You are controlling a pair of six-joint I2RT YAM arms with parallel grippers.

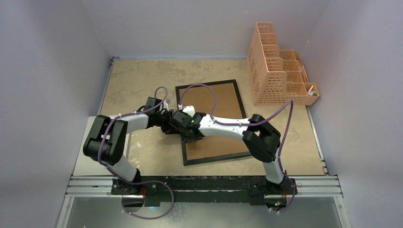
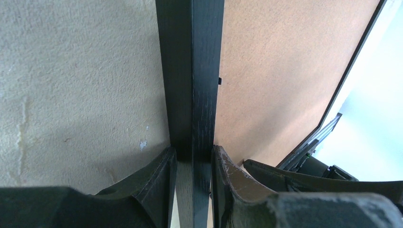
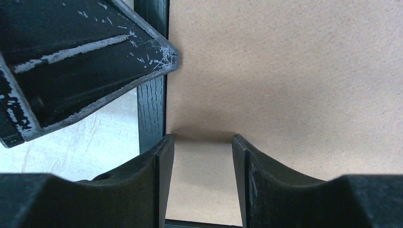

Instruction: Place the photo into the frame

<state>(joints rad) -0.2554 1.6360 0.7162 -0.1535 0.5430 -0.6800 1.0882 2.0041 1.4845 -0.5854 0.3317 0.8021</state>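
On frame (image 2: 190, 71) edge, left gripper (image 2: 192, 159) clamped.

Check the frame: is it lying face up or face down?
Face down: the frame shows its brown board back upward in every view.

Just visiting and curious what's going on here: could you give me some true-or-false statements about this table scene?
The left hand grips the frame's black edge. True.
The frame lies glass side up. False: its brown back faces up.
The right hand holds the photo. False: its fingers stand open over the brown back, and no photo shows.
The peach organizer stands apart from the frame. True.
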